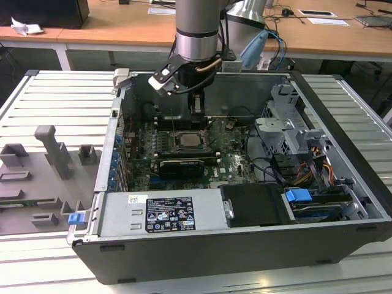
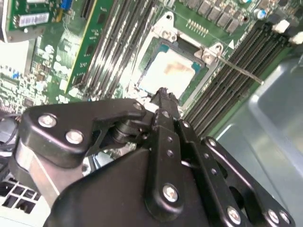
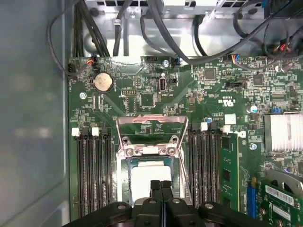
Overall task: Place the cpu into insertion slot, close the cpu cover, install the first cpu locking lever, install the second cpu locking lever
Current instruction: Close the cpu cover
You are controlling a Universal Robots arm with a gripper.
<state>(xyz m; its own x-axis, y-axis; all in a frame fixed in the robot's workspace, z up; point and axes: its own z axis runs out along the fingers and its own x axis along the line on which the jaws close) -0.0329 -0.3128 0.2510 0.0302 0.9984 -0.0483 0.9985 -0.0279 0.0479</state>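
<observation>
Hanging claw (image 3: 161, 184) (pinched together) overlaps edge of cpu (image 3: 149, 173).

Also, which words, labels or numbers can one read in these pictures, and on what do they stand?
Nothing reads surely.
Label on the metal box, exterior view: print too small.
White sticker, second wrist view: blurred.
Board marks, first wrist view: too small.
Card sticker, first wrist view: too small.
</observation>
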